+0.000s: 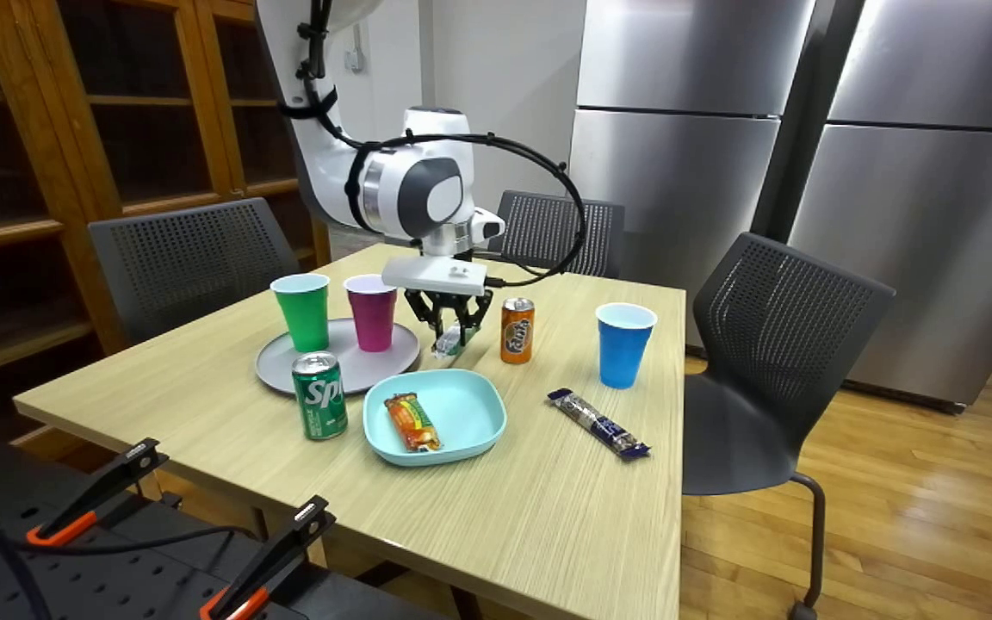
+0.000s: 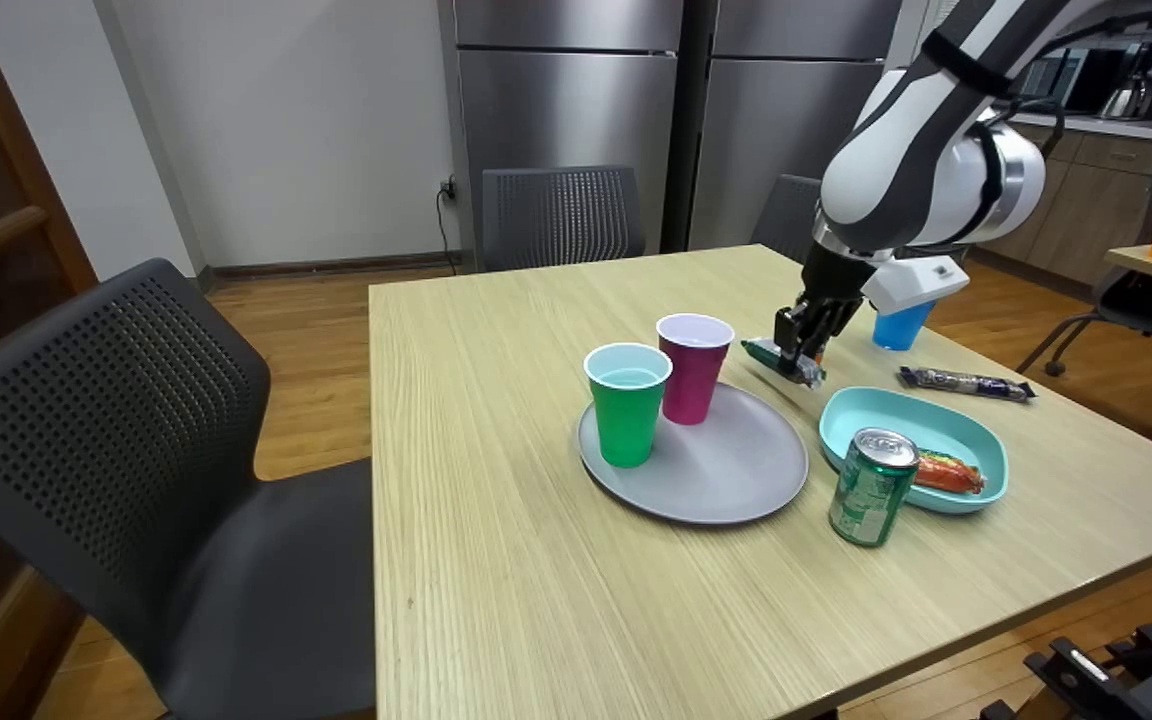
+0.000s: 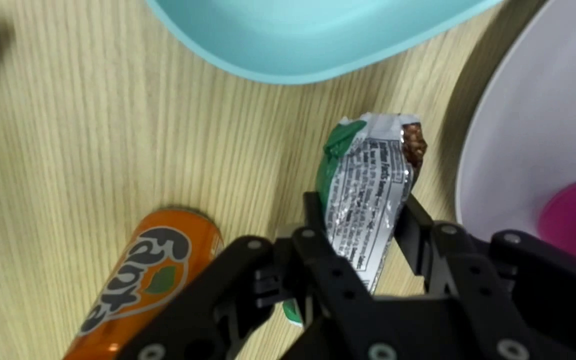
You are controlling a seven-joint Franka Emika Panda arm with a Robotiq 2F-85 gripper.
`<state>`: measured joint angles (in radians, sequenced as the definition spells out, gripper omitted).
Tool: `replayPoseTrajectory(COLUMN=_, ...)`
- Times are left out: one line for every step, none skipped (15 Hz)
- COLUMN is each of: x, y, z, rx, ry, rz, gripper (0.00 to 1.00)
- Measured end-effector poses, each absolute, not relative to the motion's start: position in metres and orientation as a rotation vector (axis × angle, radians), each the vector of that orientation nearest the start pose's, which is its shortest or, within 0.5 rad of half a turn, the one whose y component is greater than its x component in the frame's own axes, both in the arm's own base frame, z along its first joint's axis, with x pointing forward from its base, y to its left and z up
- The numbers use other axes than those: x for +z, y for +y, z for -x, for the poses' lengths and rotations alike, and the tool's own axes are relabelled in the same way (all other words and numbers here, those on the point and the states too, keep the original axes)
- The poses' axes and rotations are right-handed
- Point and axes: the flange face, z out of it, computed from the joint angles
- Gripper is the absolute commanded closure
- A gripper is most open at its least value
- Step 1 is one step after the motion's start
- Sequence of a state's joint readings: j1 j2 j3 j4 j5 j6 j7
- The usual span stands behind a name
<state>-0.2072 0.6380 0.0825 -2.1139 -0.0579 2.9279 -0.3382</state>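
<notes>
My gripper (image 3: 360, 215) is shut on a snack bar (image 3: 373, 160) in a green and silver-white wrapper, its printed back facing the wrist camera. One black finger (image 3: 314, 215) presses the green edge; the opposite one meets the other edge. In the exterior views the bar (image 1: 447, 346) hangs low over the wooden table, slightly tilted; whether it touches the tabletop I cannot tell. An orange Fanta can (image 1: 517, 331) stands upright beside the gripper. On the opposite side lies a grey plate (image 2: 726, 480), and a turquoise dish (image 1: 470, 405) is close by.
The plate bears a green cup (image 2: 626, 420) and a magenta cup (image 2: 693, 385). An orange-wrapped bar (image 1: 412, 422) lies in the dish. Around it are a Sprite can (image 1: 320, 400), a dark blue-wrapped bar (image 1: 598, 422) and a blue cup (image 1: 623, 353). Chairs stand round the table.
</notes>
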Motion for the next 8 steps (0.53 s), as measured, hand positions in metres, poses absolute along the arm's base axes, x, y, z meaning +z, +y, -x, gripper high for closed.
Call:
replayPoseTrajectory(x=0.126, y=-0.070, z=-0.573, rx=-0.276, ry=-0.409, rz=3.117, gripper=0.86)
replayPoseTrajectory(x=0.126, y=-0.072, z=-0.568, rx=-0.265, ry=-0.435, rz=3.117, gripper=0.86)
replayPoseTrajectory(x=0.127, y=-0.075, z=-0.561, rx=-0.255, ry=-0.464, rz=3.117, gripper=0.86)
replayPoseTrajectory(x=0.126, y=-0.078, z=-0.555, rx=-0.242, ry=-0.494, rz=3.117, gripper=0.86)
replayPoseTrajectory(x=0.126, y=-0.080, z=-0.548, rx=-0.232, ry=-0.532, rz=3.116, gripper=0.86)
replayPoseTrajectory(x=0.125, y=-0.083, z=-0.541, rx=-0.222, ry=-0.567, rz=3.114, gripper=0.86)
replayPoseTrajectory(x=0.125, y=-0.087, z=-0.534, rx=-0.218, ry=-0.598, rz=3.111, gripper=0.86)
replayPoseTrajectory(x=0.124, y=-0.091, z=-0.526, rx=-0.217, ry=-0.624, rz=3.105, gripper=0.86)
